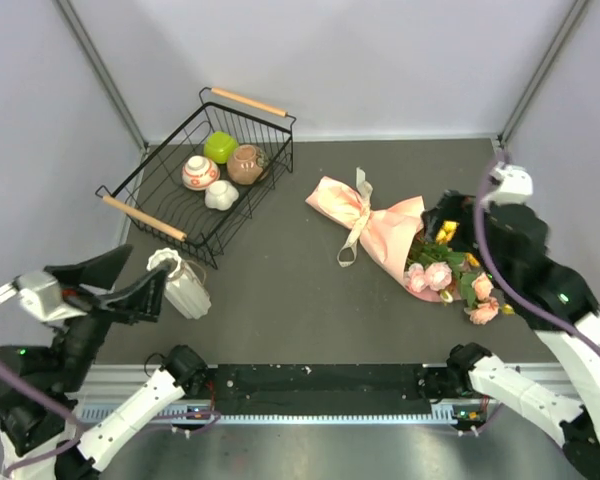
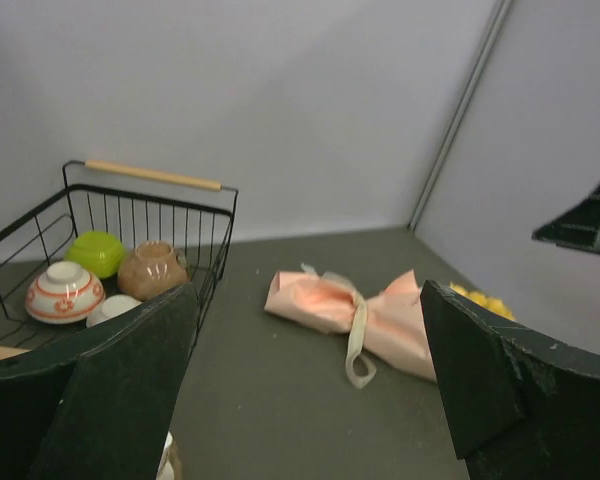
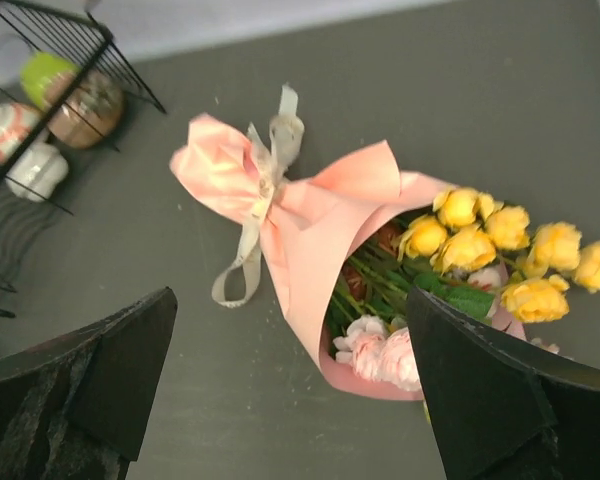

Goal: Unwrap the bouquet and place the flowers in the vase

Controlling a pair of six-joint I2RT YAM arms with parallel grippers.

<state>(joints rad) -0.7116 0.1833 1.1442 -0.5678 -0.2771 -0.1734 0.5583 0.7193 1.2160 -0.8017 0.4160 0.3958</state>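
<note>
bouquet (image 1: 380, 235) lies flat on table, wrapped, ribbon bow (image 1: 358, 215) tied. right gripper (image 3: 290, 305) hovers above it, jaws wide, empty, likely lined up for unwrapping. left gripper (image 1: 148, 268) spread, empty, beside vase (image 1: 188, 288), possibly tilted.

We see soft, even light falling from above on the grey table (image 1: 280, 300), bright enough for clear colour. It leaves only faint shadows beneath the basket (image 1: 145, 178) and the bouquet (image 1: 380, 240). In both wrist views the black fingers (image 2: 110, 400) close to the lens look soft and grainy, and the yellow flowers (image 3: 500, 245) in the right one are slightly blurred.
</note>
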